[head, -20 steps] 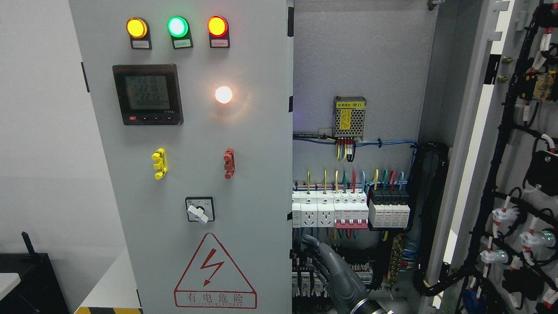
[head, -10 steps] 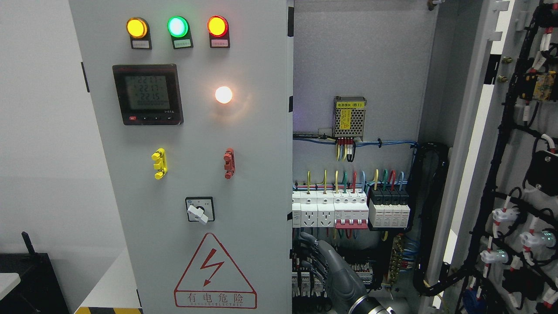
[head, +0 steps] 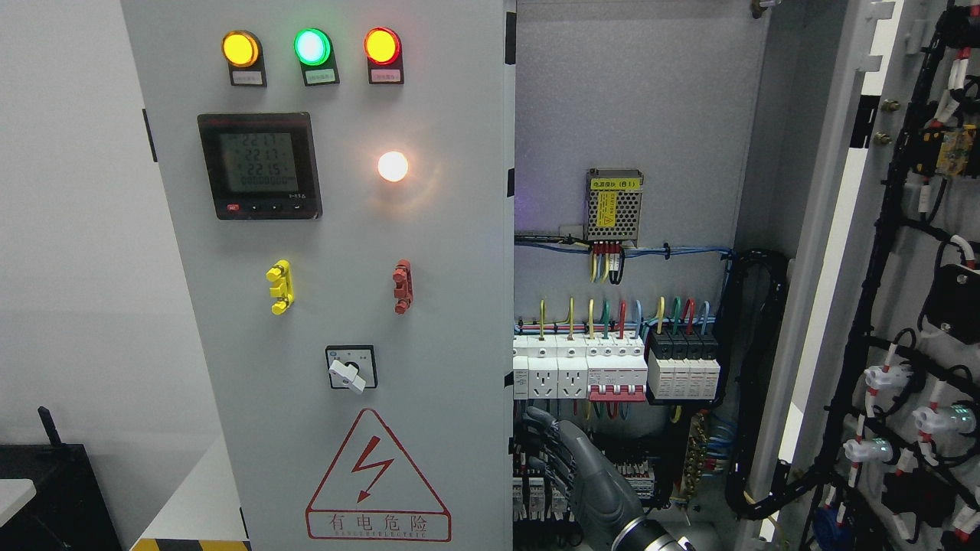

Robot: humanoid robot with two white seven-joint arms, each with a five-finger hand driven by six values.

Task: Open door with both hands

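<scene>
Reaching in from bottom right, the dark grey right hand (head: 563, 459) holds its open fingers just short of the tall grey left door (head: 344, 306)'s vertical edge, just to its left; door's still shut.

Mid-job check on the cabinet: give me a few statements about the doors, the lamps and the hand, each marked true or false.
1. The right door is swung open, its wiring side showing. True.
2. The left door is also swung wide. False: it faces the camera, covering its side.
3. The right hand is low, at the left door's free edge. True.
4. All three top lamps glow green. False: amber, green, red.
5. The left hand is pushing the right door. False: it is not in view.
</scene>
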